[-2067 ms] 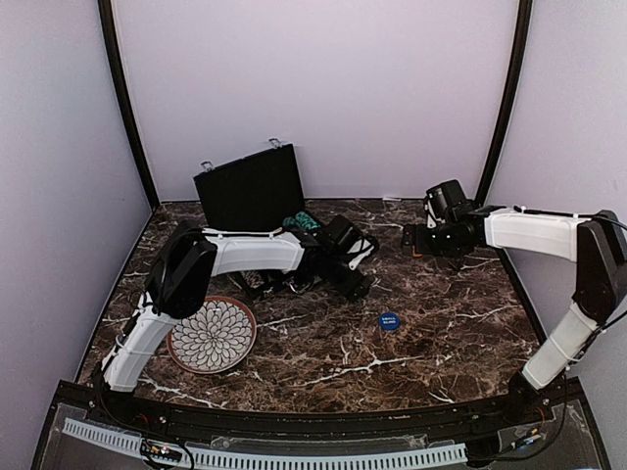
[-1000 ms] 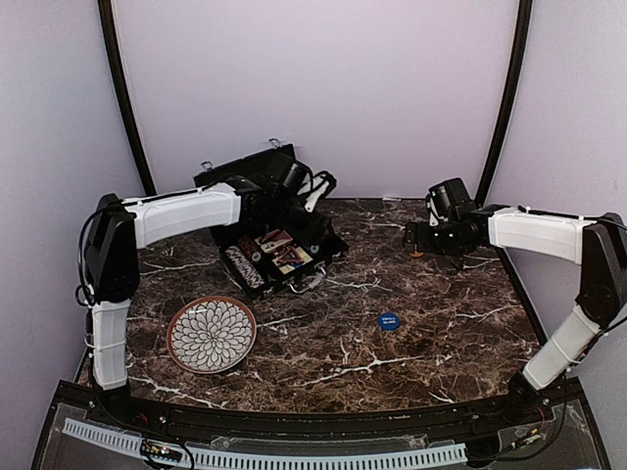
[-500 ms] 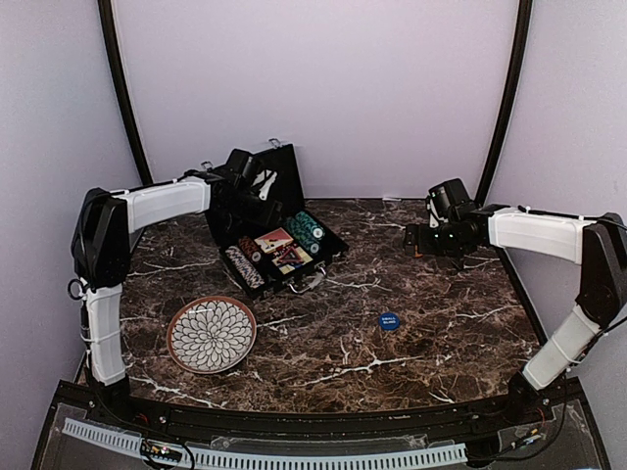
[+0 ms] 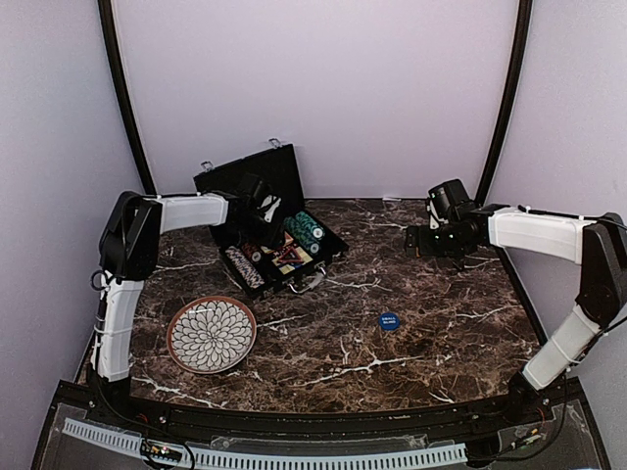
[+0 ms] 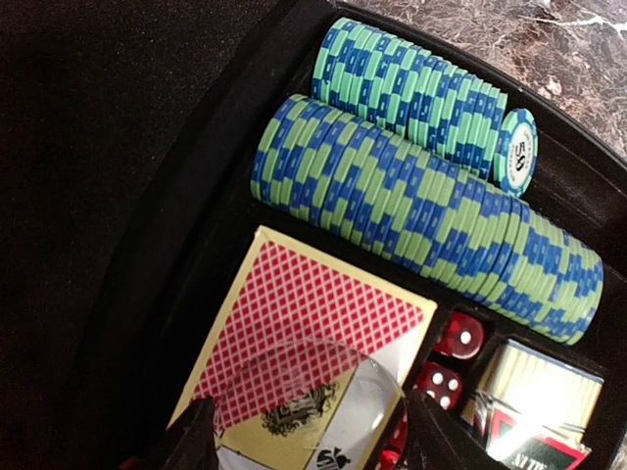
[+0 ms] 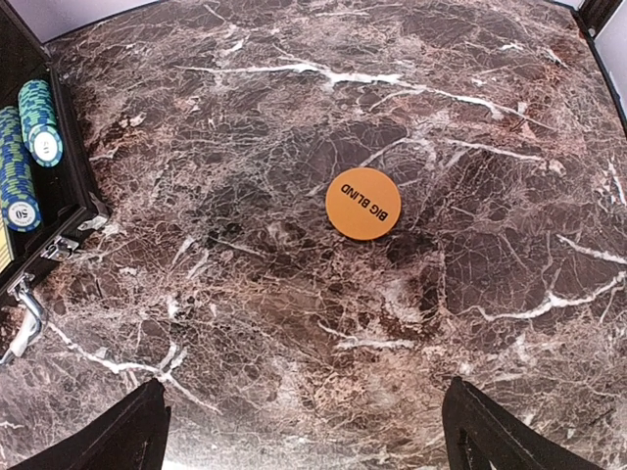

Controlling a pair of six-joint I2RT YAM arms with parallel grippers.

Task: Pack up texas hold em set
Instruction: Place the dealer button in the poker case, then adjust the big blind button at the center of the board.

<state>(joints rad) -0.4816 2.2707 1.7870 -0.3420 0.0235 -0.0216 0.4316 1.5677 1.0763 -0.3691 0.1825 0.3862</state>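
The black briefcase [image 4: 250, 186] stands open at the back left, lid upright. In its tray lie rows of green-and-blue striped chips [image 5: 421, 196], a red-backed card deck [image 5: 313, 304], red dice [image 5: 458, 337] and a second deck [image 5: 534, 397]. My left gripper [image 5: 309, 403] hovers just over the red deck, shut on a clear round disc [image 5: 323, 392] that spans its fingers. An orange "BIG BLIND" button [image 6: 362, 204] lies on the marble ahead of my right gripper [image 6: 306, 416], which is open and empty. A blue button [image 4: 389, 320] lies mid-table.
A patterned plate with a brown rim [image 4: 212, 335] sits front left of the case. The case's front corner and silver handle [image 6: 24, 323] show at the left of the right wrist view. Black frame posts [image 4: 505, 98] flank the back wall.
The left arm swung from right of the case, past the lid, and now sits low over the tray with the clear disc. The right arm has stayed put.
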